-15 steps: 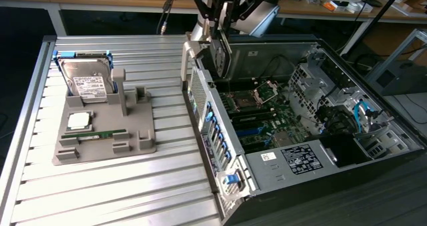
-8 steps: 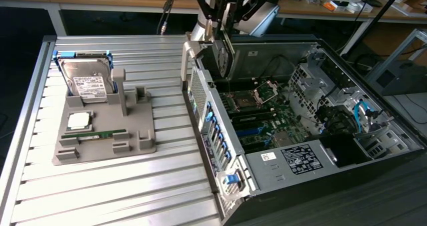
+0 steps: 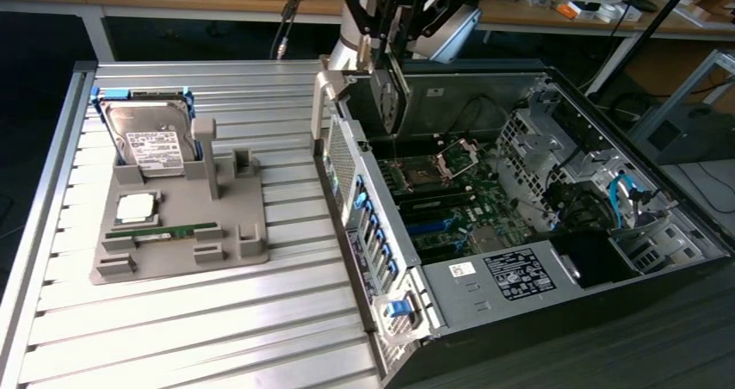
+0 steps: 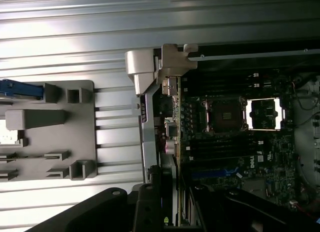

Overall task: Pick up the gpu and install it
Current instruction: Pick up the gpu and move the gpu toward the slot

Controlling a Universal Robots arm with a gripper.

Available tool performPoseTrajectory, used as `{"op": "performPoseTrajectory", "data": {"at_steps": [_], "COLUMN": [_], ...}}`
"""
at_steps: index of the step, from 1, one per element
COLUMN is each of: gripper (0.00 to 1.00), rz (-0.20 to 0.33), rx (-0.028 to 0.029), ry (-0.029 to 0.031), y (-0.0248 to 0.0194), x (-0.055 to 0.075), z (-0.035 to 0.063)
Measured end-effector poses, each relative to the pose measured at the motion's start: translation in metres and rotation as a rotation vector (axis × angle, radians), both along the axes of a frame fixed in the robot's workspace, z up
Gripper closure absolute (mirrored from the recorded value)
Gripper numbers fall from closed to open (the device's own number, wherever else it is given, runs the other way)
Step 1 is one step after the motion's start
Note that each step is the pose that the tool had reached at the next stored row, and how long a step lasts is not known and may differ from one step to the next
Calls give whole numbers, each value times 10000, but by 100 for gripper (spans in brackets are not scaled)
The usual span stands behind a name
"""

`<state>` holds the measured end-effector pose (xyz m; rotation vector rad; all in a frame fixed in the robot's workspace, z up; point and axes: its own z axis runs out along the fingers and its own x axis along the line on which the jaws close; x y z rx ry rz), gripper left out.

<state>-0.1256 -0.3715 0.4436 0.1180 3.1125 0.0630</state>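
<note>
Gpu hangs gripped over the open case, so we judge the step in hand to be lining it up with its slot. To do that well, we would hold the card upright, with its long edge parallel to the slot and its pale bracket close against the case's rear wall. We would also lower it straight, so nothing catches.

Starting at the exterior view's left, the holder with the hard drive sits on the bench, well apart from the work. Next comes the end effector, partly closed on the card's upper edge, and then the motherboard. The gpu hangs straight below the end effector. It is edge-on in the wrist view, just beside the rear wall, and as far as we can tell it is not yet seated.
</note>
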Motion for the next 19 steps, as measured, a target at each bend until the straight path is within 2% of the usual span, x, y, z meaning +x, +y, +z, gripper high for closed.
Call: {"op": "performPoseTrajectory", "data": {"at_steps": [6,19], "gripper": [73,73], "rz": [1,0], "rx": [0,0], "ry": [0,0], "y": [-1,-12], "x": [77,150], "z": [-12,-32]}}
